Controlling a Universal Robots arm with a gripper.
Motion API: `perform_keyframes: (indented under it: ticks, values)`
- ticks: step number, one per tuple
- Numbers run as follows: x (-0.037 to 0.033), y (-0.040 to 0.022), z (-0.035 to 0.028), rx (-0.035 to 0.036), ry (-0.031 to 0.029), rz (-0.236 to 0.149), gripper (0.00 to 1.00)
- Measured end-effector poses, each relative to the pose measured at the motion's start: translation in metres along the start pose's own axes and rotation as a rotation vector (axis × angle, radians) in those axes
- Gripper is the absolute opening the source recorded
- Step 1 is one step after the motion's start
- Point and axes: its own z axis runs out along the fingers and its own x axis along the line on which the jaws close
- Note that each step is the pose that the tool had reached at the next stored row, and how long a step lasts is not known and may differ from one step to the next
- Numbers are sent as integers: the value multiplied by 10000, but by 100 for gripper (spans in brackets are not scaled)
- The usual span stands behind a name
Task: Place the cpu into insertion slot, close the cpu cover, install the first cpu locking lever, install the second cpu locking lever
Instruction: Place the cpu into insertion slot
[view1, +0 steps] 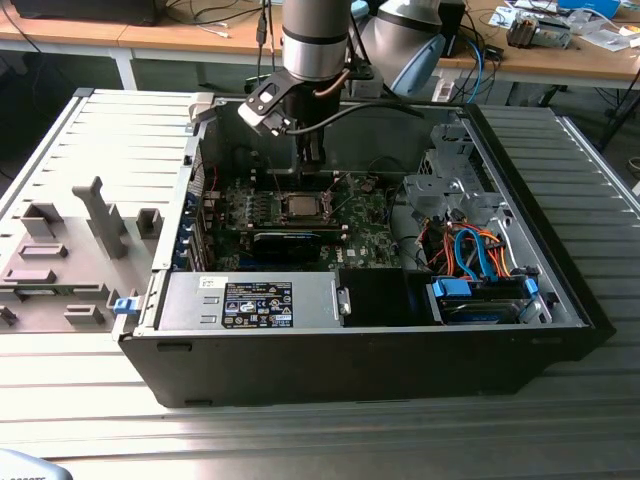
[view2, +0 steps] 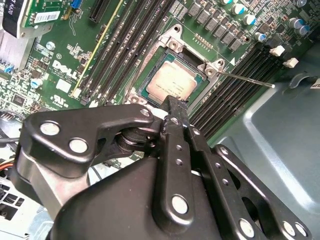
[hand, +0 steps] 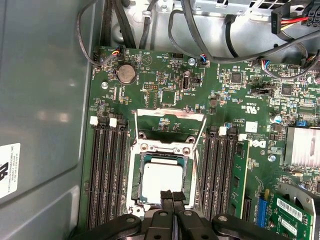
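The cpu (hand: 159, 181) (view2: 172, 82), a small square chip with a pale metal top, lies flat inside the insertion slot (hand: 134, 176) (view1: 300, 207) on the green board. The cpu cover (hand: 170, 118), a thin metal frame, is swung open beyond the socket, with green board showing through its window. A thin wire locking lever (view2: 245, 79) sticks out sideways from the socket's corner. My gripper (hand: 171, 196) (view2: 175, 104) (view1: 314, 178) hangs just over one edge of the cpu, its two black fingers pressed together and shut with nothing between them.
Black memory slots (hand: 107, 175) (hand: 220, 175) flank the socket on both sides. A black graphics card (view1: 285, 243) sits in front of the socket, with a power supply box (view1: 250, 300) nearer. A drive cage (view1: 455, 180) and orange and blue cables (view1: 470, 250) fill the case's right.
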Motion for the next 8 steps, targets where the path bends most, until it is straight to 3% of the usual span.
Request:
perform_keyframes:
  ticks: [8]
  values:
    - [0, 0, -19, 0, 0, 1, 11]
